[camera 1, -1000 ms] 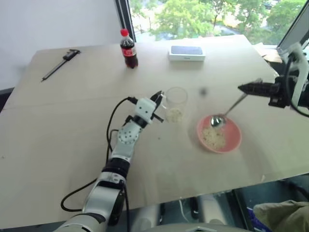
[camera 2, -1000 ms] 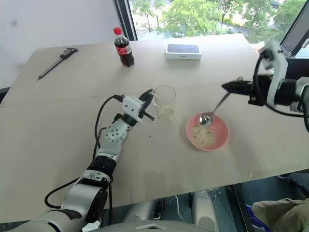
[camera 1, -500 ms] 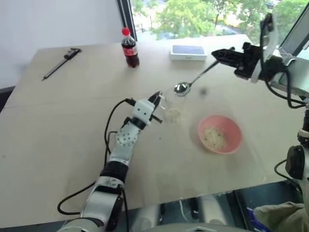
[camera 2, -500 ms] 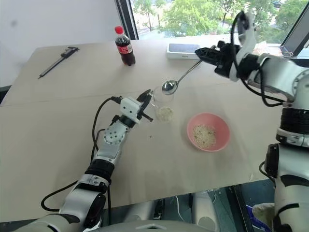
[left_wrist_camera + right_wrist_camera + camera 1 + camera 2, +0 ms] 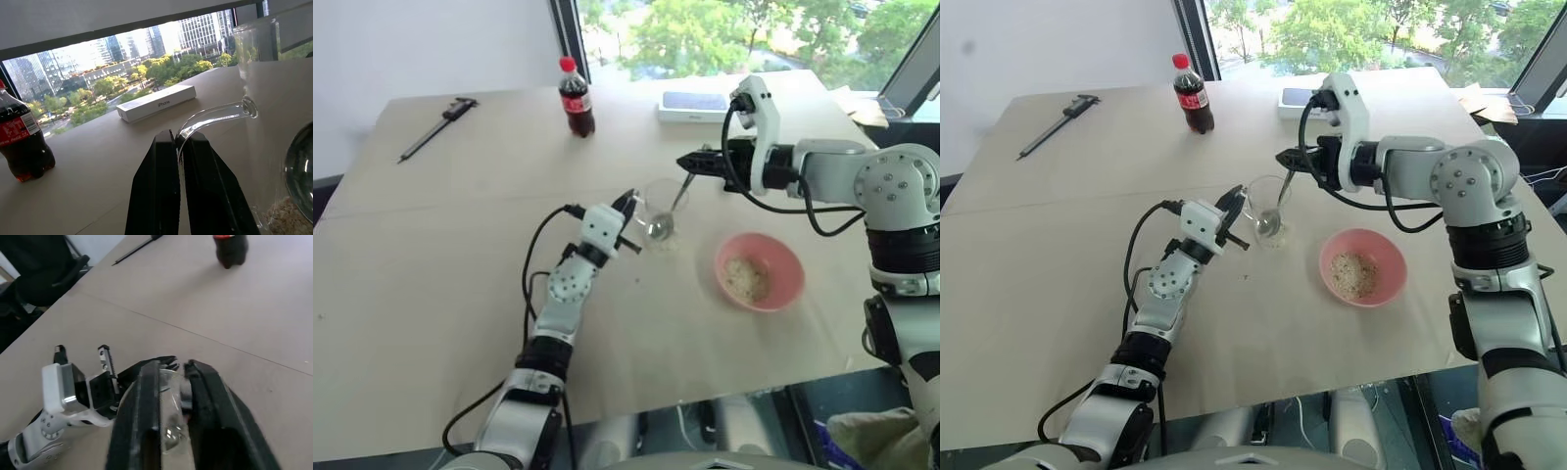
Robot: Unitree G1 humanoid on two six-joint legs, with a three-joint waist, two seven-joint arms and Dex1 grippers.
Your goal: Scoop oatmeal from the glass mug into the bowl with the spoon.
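The glass mug [image 5: 666, 196] stands at mid-table with a little oatmeal [image 5: 279, 220] on its bottom. My left gripper [image 5: 628, 200] is shut on the mug's clear handle [image 5: 215, 115]. The silver spoon [image 5: 659, 227] stands tilted inside the mug, bowl end down at the bottom. Its thin handle rises to my right gripper [image 5: 685, 160], which hovers just over the mug's rim. In the right wrist view that gripper's fingers [image 5: 146, 401] stand apart, with the mug showing between them. The pink bowl [image 5: 783, 257] sits to the right of the mug and holds a heap of oatmeal [image 5: 747, 278].
A cola bottle [image 5: 575, 98] with a red cap and a white phone box [image 5: 693, 104] stand at the table's far side. A black caliper [image 5: 435, 127] lies at the far left. The table's front edge runs a little below the bowl.
My right gripper carried the spoon from the bowl up and leftward, then lowered it into the mug, and its fingers have parted. My left gripper kept its hold on the mug's handle.
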